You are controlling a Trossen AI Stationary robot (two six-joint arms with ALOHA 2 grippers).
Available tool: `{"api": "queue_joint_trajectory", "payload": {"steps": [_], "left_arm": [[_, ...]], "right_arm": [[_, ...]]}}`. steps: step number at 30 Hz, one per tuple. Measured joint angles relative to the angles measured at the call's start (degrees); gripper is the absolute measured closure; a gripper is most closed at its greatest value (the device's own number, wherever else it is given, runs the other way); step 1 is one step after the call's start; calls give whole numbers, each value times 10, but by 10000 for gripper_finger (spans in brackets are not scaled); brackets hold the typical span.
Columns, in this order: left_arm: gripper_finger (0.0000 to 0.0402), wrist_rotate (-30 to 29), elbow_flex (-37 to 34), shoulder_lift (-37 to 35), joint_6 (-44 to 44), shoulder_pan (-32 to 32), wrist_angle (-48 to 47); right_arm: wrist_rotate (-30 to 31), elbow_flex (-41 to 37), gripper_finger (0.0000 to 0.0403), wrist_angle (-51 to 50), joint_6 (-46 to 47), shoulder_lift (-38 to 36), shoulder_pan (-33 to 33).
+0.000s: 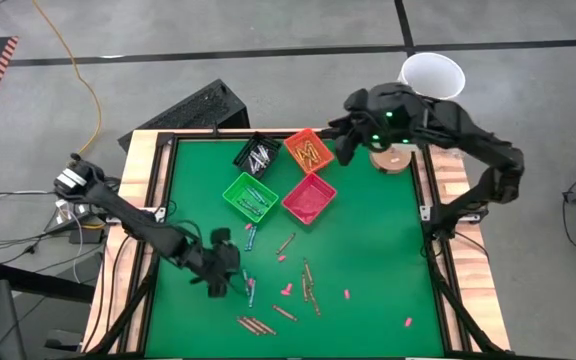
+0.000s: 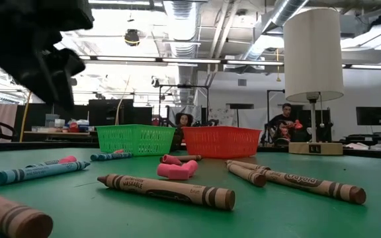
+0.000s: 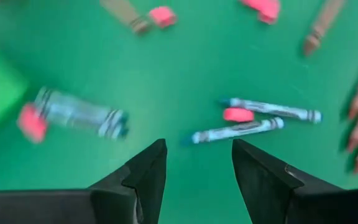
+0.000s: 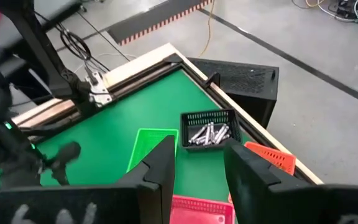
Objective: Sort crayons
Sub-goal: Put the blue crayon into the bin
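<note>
**High view: crayon sorting, both arms over green table**

High view, lower left of frame: left gripper (image 1: 230,283) is hovering low over the table (image 1: 368,240), w/ fingers apart and nothing btwn them. Left wrist view is confirming this: both dark fingers (image 3: 148,177) are standing apart above bare green, pointing toward two blue crayons (image 3: 238,130) lying near each other, a small pink bit (image 3: 237,114) touching or just beside them. Two more blue crayons are lying toward left of that frame, blurred, w/ a pink bit at their end.

High view, upper centre-right: right gripper (image 1: 343,140) is hanging just beside the orange bin (image 1: 306,150). Right wrist view is showing its fingers parted, nothing held.

Bins are sitting in a cluster, upper centre of high view: black bin (image 1: 257,154) w/ grey/white crayons, orange bin w/ yellow/orange crayons, green bin (image 1: 250,196) w/ blue ones, red bin (image 1: 309,198); contents of red bin not clear.

Loose crayons (image 1: 310,285) are lying scattered across lower centre of high view: brown ones (image 1: 255,325) near bottom edge, blue ones just beside left gripper. Pink bits are lying among them and toward lower right.

Low view: brown crayons (image 2: 167,190) are lying in foreground, a blue one (image 2: 40,172) at left, green and red bins behind. A lamp (image 2: 313,66) is standing at upper right; people are sitting in the room beyond.
</note>
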Motion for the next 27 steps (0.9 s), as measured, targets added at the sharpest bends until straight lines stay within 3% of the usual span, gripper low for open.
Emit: {"api": "queue_joint_trajectory", "payload": {"steps": [6,9,21,27], "left_arm": [[231,-3,0,64,203,0,100],[231,40,0,76,259,22,121],[231,189,2,101,429,77,111],[231,206,2,159,461,77,120]], "right_arm": [[0,0,270,-34,23,-15,18],[1,0,270,-58,33,-14,34],[5,-1,270,-91,39,13,78],[5,-1,270,-98,40,16,77]]}}
